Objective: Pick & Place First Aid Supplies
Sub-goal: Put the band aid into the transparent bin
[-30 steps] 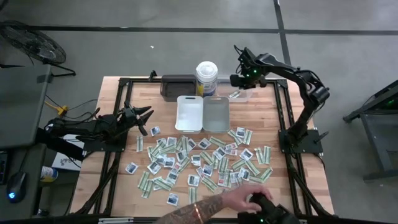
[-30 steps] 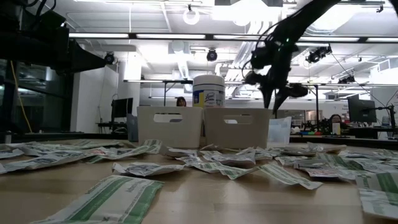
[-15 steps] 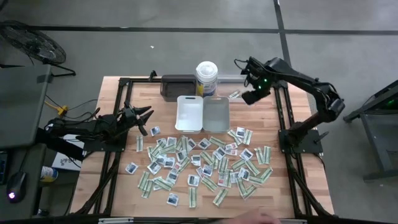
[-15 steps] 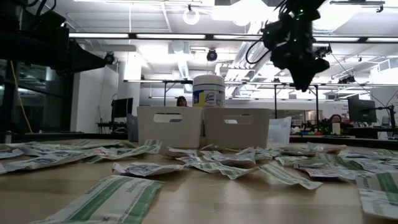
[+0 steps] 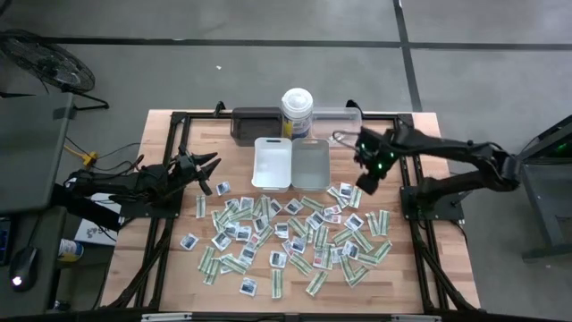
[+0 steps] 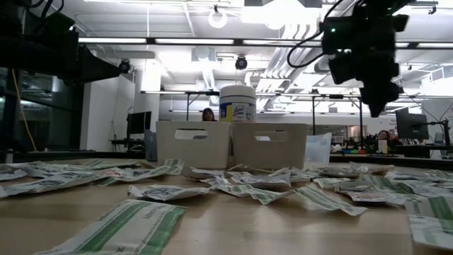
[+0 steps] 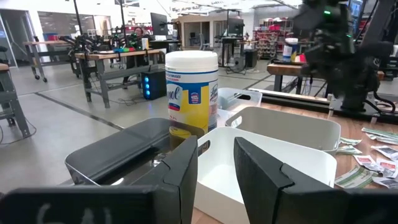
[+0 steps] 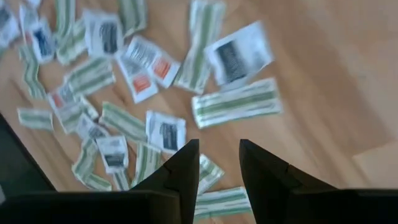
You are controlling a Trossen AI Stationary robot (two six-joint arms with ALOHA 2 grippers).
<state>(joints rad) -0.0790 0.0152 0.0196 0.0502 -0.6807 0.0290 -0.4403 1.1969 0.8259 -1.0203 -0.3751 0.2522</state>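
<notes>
1. Across the table's [image 5: 170,268] middle and near side, first aid supplies [image 5: 286,234] lie scattered flat.
2. Right gripper [image 5: 365,185] hovers above the pile's far right edge, fingers [image 8: 183,168] slightly apart, holding nothing.
3. Left gripper [image 5: 214,172] waits at the left side, fingers [image 7: 186,165] slightly apart, empty.
4. White tray [image 5: 273,164] and grey tray [image 5: 310,165] stand behind the pile.

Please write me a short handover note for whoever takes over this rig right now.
Right end effector: open, empty, above the right edge of the packets.
Left end effector: open, empty, waiting at the table's left side.
Supplies: packets lie scattered over the table's middle, below the white tray and grey tray.
Done: one strip lies in the clear tray; both middle trays look empty.
Left: nearly the whole pile is not yet sorted.
</notes>
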